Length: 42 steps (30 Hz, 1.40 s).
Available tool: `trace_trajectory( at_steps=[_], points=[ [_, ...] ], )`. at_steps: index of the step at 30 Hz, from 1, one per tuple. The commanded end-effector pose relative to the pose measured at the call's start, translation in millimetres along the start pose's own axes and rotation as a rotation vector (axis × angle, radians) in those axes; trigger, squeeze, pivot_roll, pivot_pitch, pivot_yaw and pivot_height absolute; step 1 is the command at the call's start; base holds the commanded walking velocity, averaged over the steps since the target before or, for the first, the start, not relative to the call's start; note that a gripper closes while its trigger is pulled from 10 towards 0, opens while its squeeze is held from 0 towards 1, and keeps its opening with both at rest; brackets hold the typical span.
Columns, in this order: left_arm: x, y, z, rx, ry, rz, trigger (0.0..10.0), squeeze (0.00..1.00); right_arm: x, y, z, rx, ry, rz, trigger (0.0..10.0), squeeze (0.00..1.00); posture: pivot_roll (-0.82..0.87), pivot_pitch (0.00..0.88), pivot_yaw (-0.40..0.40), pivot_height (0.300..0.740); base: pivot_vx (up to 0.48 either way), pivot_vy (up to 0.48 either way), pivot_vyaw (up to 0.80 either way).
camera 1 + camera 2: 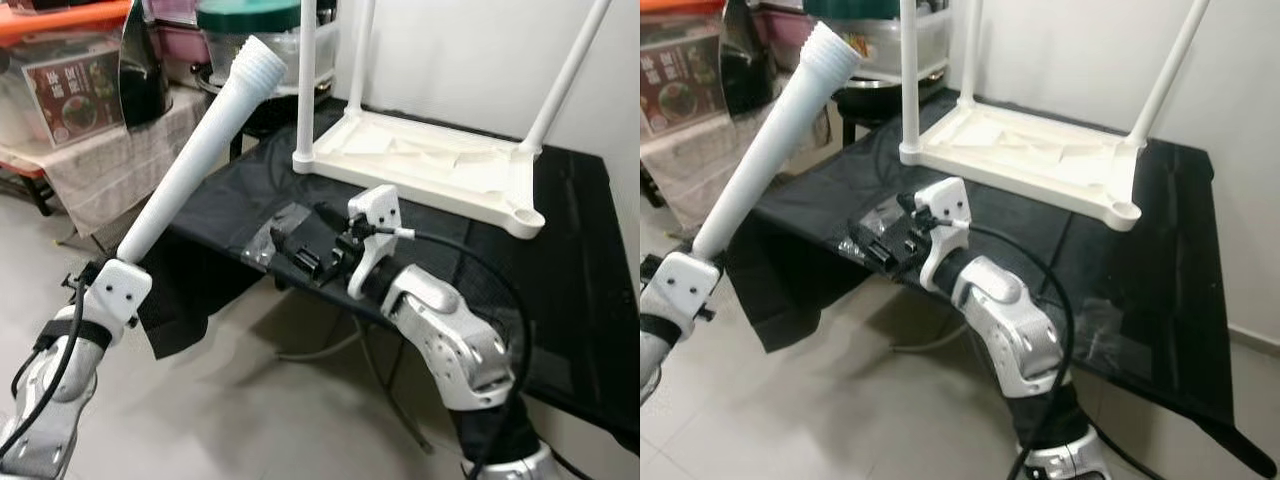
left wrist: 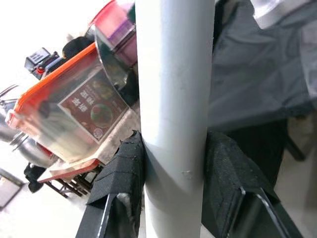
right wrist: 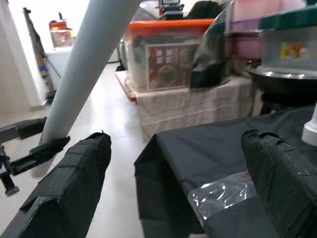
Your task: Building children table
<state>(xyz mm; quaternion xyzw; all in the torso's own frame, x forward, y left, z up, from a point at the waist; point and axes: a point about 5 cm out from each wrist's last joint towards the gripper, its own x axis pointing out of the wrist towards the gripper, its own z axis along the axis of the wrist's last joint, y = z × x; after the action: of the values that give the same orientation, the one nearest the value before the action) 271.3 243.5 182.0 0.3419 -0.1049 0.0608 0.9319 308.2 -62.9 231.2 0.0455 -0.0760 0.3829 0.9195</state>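
My left gripper [image 2: 173,166] is shut on a loose white table leg [image 1: 200,150], which slants up and to the right with its threaded end [image 1: 262,62] high. The white children table top [image 1: 430,165] lies upside down on a table covered in black cloth [image 1: 580,260]. Three legs stand up from it, and its near right corner socket [image 1: 527,215] is empty. My right gripper [image 1: 310,252] is open at the cloth's front edge, by a clear plastic bag [image 3: 223,196]. Nothing lies between its fingers [image 3: 74,183].
A low side table with a checked cloth [image 1: 110,160] stands at the left. It carries an orange-lidded box [image 1: 70,90], a dark object and a pot [image 1: 250,30]. A white wall rises behind the black table. Pale floor tiles lie below.
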Motion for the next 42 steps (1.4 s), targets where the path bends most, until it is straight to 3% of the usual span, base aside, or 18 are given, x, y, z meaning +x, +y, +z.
trace_trajectory(
  at_steps=[1,12,26,42],
  points=[
    [0.1,-3.7,0.9,0.008,0.009,0.004,10.0,0.0,0.1,-0.1,-3.5,-0.003,0.001,-0.014,10.0,0.0,0.06,0.0,-0.049,0.74,0.0,0.0,0.0],
    [-7.8,-23.2,6.0,-0.088,0.03,-0.058,10.0,0.0,-4.9,-7.1,-15.0,-0.026,-0.005,-0.166,10.0,0.0,0.05,0.0,-0.049,0.74,0.0,-0.029,0.0],
    [-6.0,-28.1,8.0,-0.077,0.041,-0.059,10.0,0.0,-0.3,-12.5,-16.5,-0.059,-0.005,-0.243,10.0,0.0,0.05,0.0,-0.054,0.74,0.0,-0.44,0.0],
    [-5.9,-31.7,10.4,-0.086,0.047,-0.057,10.0,0.0,3.1,-6.0,-16.7,-0.069,-0.013,-0.214,10.0,0.0,0.05,0.0,-0.065,0.74,0.0,-0.472,0.8]
  ],
)
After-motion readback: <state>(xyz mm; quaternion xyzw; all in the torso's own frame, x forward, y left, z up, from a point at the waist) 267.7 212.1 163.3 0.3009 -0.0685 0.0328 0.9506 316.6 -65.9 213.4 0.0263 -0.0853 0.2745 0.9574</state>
